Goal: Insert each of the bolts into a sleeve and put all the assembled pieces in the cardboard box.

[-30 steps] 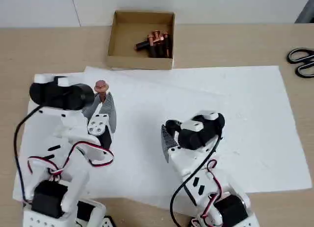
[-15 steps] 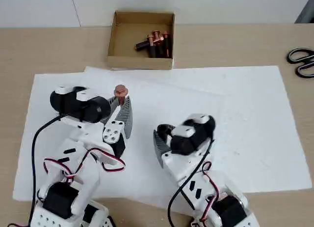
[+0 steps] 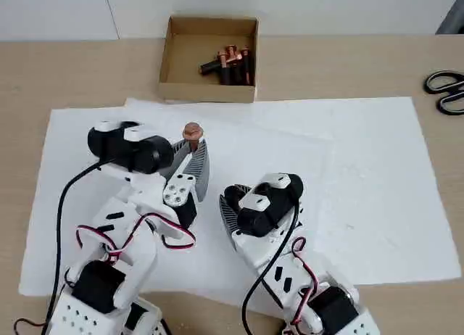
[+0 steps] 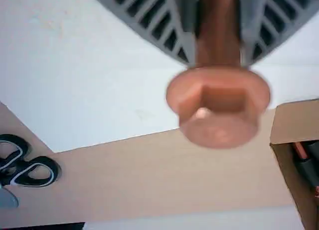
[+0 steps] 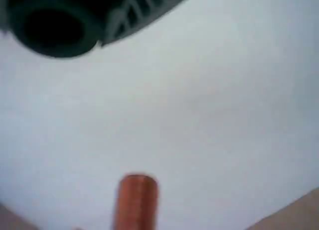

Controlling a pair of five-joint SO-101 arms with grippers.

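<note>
We are watching the left arm carry its bolt rightward across the sheet, out towards the middle, while the right arm is swinging left to meet it, so the two grippers are now closer than they were a second ago.

We are looking down on a wooden table (image 3: 72, 67) with a wide white paper sheet (image 3: 362, 175) lying over most of it. Both arms are reaching in over the sheet's near edge. The cardboard box (image 3: 172, 59) is sitting on the bare wood beyond the sheet, and a cluster of assembled pieces (image 3: 230, 65) is lying in its right half. Black-handled scissors (image 3: 446, 88) are lying at the table's far right.

The left gripper (image 3: 193, 143) is clamping the copper bolt (image 3: 192, 130) by its shank, with the flanged head sticking up past the fingertips. In the left wrist view we are seeing that head end-on between the ribbed fingers (image 4: 149, 21).

The right gripper (image 3: 229, 217) is hanging just beside the left one, and its fingers are closing on a black sleeve (image 5: 52, 28) whose open mouth is facing the camera, apart from the bolt's shank.
</note>
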